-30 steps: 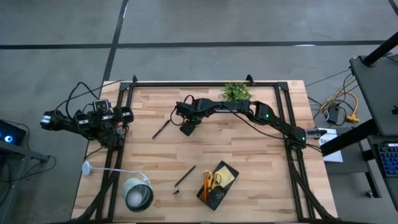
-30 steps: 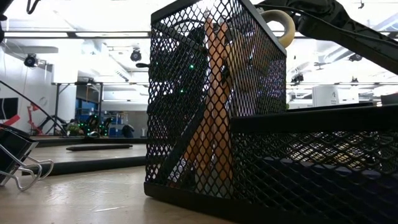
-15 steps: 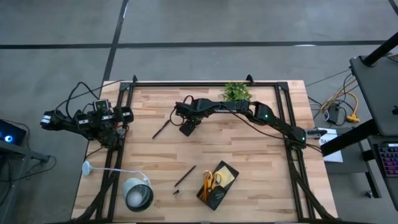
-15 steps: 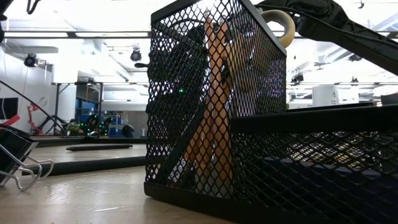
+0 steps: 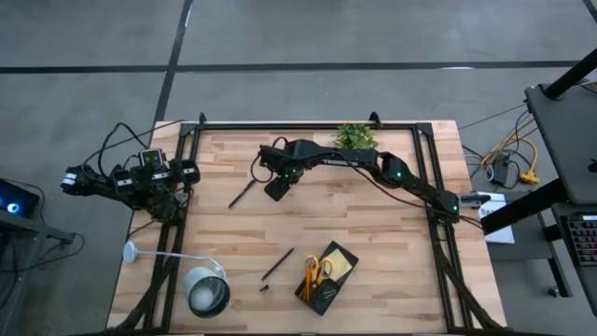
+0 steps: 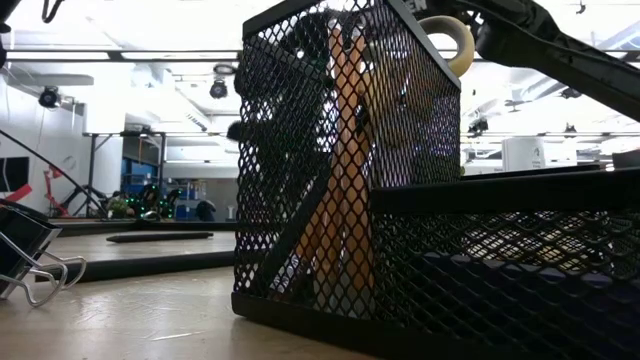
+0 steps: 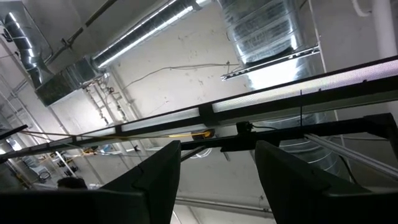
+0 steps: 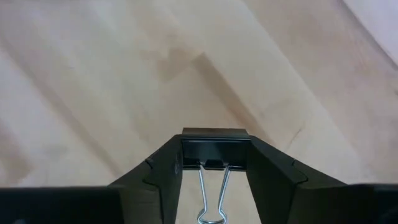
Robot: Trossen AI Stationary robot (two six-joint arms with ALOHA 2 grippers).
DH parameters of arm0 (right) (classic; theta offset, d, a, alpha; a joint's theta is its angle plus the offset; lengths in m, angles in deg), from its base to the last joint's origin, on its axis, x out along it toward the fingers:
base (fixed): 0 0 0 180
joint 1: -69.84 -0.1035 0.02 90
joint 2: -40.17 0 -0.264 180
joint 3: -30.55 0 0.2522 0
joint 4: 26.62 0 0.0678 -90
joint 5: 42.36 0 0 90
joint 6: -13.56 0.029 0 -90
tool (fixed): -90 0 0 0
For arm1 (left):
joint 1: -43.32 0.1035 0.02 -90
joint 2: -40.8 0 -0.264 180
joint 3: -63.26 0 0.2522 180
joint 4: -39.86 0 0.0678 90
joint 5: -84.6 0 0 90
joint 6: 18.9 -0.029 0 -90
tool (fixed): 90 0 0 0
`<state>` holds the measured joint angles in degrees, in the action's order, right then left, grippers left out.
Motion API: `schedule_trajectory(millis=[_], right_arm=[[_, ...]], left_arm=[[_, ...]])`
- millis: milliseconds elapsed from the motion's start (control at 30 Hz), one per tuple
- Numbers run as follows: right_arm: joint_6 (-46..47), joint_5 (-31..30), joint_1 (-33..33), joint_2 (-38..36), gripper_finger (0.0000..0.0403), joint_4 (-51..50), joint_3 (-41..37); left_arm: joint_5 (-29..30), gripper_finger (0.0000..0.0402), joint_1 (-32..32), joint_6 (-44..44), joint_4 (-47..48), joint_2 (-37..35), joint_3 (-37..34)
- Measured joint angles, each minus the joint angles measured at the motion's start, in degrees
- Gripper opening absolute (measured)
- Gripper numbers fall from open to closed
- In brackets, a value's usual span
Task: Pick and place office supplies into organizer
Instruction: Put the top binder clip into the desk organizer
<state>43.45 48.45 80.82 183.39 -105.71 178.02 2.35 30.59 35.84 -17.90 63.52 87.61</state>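
Right wrist view shows you the right gripper (image 8: pixel 213 163) clamped on the binder clip (image 8: pixel 215 154), lifted above the table (image 5: pixel 373 224) for carrying toward the organizer (image 5: pixel 327 276) at the near edge.

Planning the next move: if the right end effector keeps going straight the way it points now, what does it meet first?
The bare wooden table. The right end effector, shut on the binder clip, faces plain board, nothing between; the gap is unclear.
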Motion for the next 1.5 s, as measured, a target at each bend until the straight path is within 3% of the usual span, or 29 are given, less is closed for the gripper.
schedule_trajectory(millis=[433,667,900,1500], right_arm=[[3.82,8.37,-2.31,-6.27,0.0141,-2.24,1.18],[7.98,8.67,-5.79,-11.39,0.0141,-4.91,1.2],[13.81,6.96,-10.62,-16.58,0.0141,-6.47,1.26],[33.79,-7.51,-30.82,-22.36,0.0141,-15.47,1.22]], left_arm=[[0.0,0.0191,0.02,0.09,0.0,0.0,0.0],[0.01,0.0191,0.01,0.01,0.02,0.0,0.0],[0.61,0.0191,0.01,0.0,0.06,0.04,0.0],[0.68,0.0191,0.02,0.33,0.04,0.02,0.0]])
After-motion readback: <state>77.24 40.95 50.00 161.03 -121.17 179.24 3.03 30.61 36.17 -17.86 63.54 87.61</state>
